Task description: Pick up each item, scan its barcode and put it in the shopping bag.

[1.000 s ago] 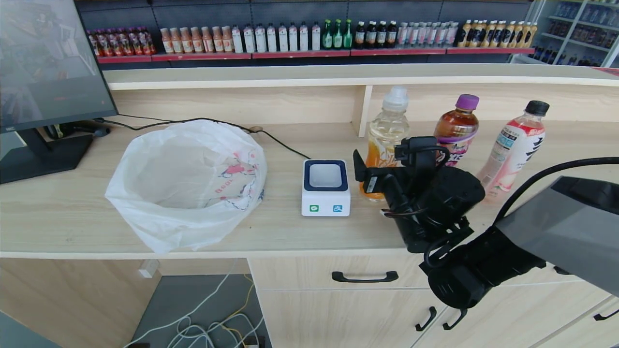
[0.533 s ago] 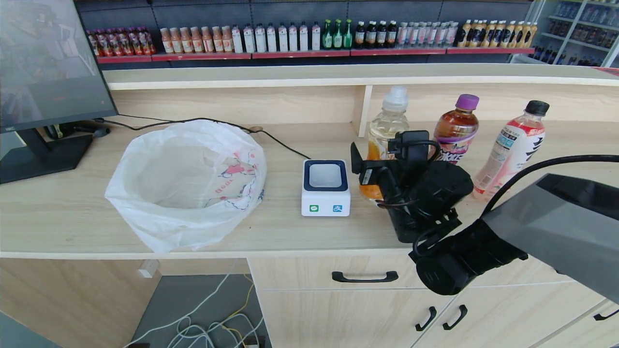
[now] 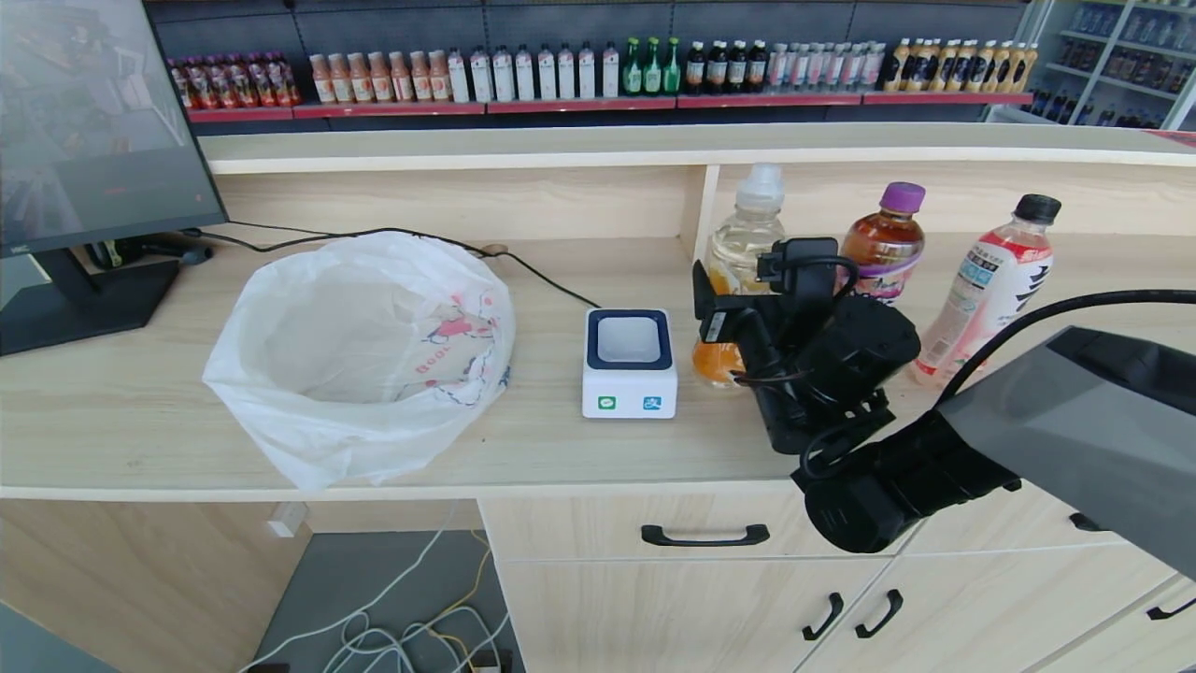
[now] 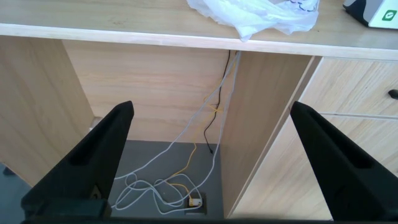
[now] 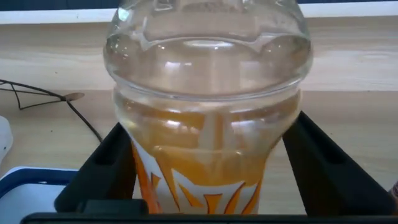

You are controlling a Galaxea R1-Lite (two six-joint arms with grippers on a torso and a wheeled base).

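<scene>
Low in front of the counter (image 3: pixel 140 411), the left gripper (image 4: pixel 211 124) hangs with its jaws spread wide, facing the recess where cables (image 4: pixel 168 186) lie on the floor. The left wrist view catches the shopping bag (image 3: pixel 280 411) drooping over the counter's edge; from the head view it stands open-mouthed beside the scanner (image 3: pixel 629 363). Just past the scanner, the right gripper (image 3: pixel 719 304) is closing in on the orange-labelled bottle (image 5: pixel 208 124) of pale liquid from both sides. Farther right stand a purple-capped bottle (image 3: pixel 883 248) of brown drink and a black-capped bottle (image 3: pixel 990 280).
</scene>
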